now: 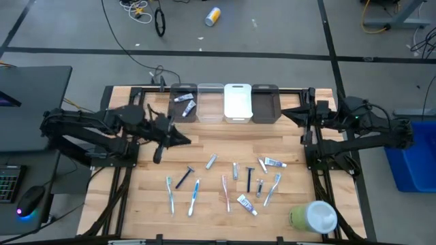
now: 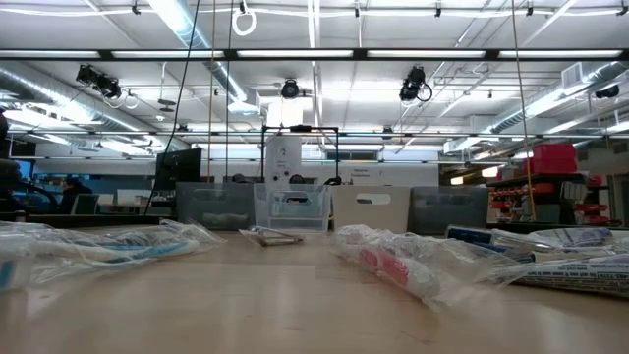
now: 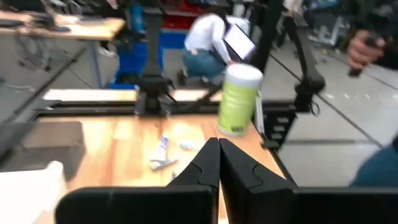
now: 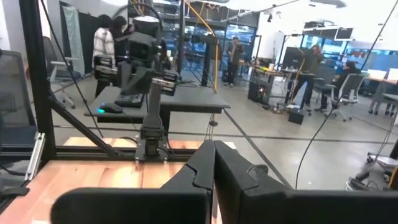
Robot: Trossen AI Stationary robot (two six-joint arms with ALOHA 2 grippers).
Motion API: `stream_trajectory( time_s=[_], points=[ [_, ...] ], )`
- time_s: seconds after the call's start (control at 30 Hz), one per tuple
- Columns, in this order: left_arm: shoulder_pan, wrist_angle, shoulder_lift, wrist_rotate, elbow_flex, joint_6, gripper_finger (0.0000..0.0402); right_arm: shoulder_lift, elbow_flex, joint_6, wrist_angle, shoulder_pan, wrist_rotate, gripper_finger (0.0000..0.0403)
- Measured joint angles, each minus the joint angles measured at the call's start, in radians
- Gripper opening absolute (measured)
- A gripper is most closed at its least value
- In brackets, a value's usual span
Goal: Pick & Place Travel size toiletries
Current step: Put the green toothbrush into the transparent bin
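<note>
wooden table (image 1: 136, 204) from above: we see our left hand (image 1: 185, 140) pinched fully together and carrying nothing, hanging just in front of the row of bins (image 1: 223, 102), at its left end. the toiletries (image 1: 225, 184) lie scattered on the near side of those bins, well apart from them: a black razor (image 1: 184, 177), toothbrushes (image 1: 194, 196), small tubes (image 1: 274, 162). two items already sit in the leftmost bin (image 1: 184, 102). our right hand (image 1: 289, 113) waits folded at the right end of the bins, also pinched together and empty.

from table height, wrapped toiletries (image 2: 393, 264) fill the foreground with the bins (image 2: 295, 206) behind; neither hand shows.

the left wrist camera shows our fingers (image 3: 205, 167) pressed against each other, a small tube (image 3: 160, 152) on the table beyond, and the green-and-white container (image 3: 239, 99) farther off.

the right wrist camera shows that hand's fingers (image 4: 202, 168) meeting too, looking out over the table into the room.

we judge the next step is another pick. to do it well we should spread the fingers before descending, choose the small tube as the item nearest the bins, line the fingers across its thin body, and come down straight so neighbours are not nudged.
</note>
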Motion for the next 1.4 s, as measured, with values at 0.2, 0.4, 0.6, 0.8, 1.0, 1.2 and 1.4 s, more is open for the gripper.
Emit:
stream_trajectory(
  time_s=[0.2,0.4,0.6,0.8,1.0,1.2,1.4],
  points=[
    [-0.111,-0.098,0.054,0.008,-0.001,0.11,0.0004,0.017,0.0,0.038,0.0,0.0,0.0,0.0009],
    [-0.19,-0.208,0.087,0.046,-0.001,0.129,0.0003,0.027,0.0,0.039,0.0,0.0,0.0,0.0009],
    [-0.236,-0.371,0.088,0.065,-0.001,0.13,0.0011,0.033,0.0,0.039,-0.001,0.0,0.0,0.0009],
    [-0.247,-0.496,0.101,0.066,-0.001,0.185,0.0031,0.034,0.0,0.068,0.0,0.0,0.017,0.0009],
    [-0.246,-0.533,0.197,0.068,-0.001,0.179,0.0082,0.034,0.0,0.073,-0.001,0.0,0.026,0.0009],
    [-0.253,-0.617,0.317,0.068,-0.002,0.251,0.0177,0.034,0.0,0.073,-0.003,0.0,0.026,0.0009],
    [-0.258,-0.663,0.405,0.069,-0.002,0.357,0.0258,0.034,0.0,0.073,-0.004,0.0,0.026,0.0009]
  ],
)
